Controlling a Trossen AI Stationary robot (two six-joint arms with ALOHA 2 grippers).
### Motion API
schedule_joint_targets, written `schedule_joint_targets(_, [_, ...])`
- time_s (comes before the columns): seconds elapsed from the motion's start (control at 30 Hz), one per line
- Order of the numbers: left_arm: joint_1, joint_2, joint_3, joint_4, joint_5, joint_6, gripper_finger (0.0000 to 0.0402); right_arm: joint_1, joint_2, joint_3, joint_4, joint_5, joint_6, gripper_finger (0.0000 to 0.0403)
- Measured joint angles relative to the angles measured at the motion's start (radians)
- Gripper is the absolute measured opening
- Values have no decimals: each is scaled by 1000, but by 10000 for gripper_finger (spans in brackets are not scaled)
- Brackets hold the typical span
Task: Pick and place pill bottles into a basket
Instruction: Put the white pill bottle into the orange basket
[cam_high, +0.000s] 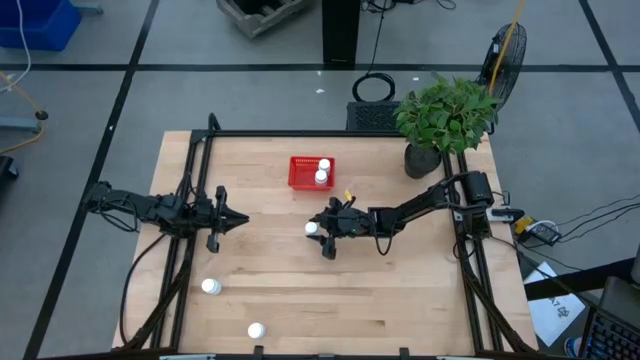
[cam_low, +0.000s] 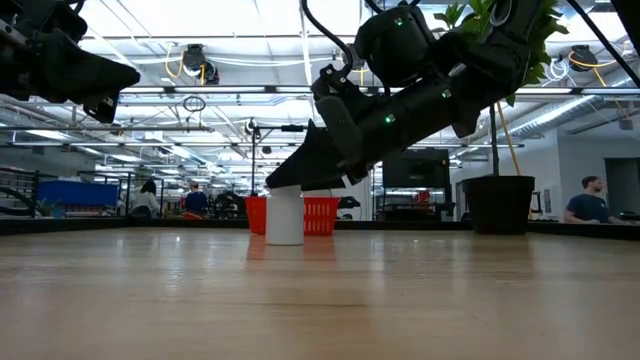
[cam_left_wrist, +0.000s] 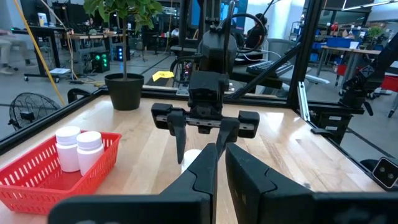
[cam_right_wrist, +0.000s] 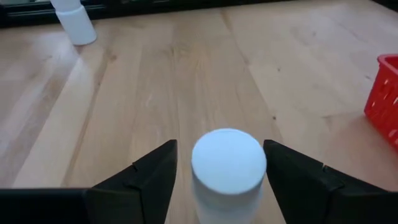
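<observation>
My right gripper (cam_right_wrist: 219, 171) is spread, a fingertip either side of an upright pill bottle (cam_right_wrist: 228, 163); contact unclear. The basket (cam_high: 311, 172) sits just beyond. My left gripper (cam_high: 243, 219), pressed together, waits apart.

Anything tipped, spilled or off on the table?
Nothing stands out. Two pill bottles stand upright in the red basket; the ones on the table look upright too, one between the open jaws of the right gripper. The potted plant is upright at the far right corner. The left gripper waits shut.
</observation>
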Motion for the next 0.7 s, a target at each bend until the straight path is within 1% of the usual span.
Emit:
schedule_joint_targets(0.3, [0,0,0,0,0,0,35,0,0,0,1,0,-6,150])
schedule_joint_targets(0.5, [0,0,0,0,0,0,35,-17,-4,0,62,-2,-28,152])
schedule_joint_targets(0.6, [0,0,0,0,0,0,35,-46,-18,0,76,-1,-29,160])
schedule_joint_targets(0.7, [0,0,0,0,0,0,35,-84,-19,10,112,-5,-32,157])
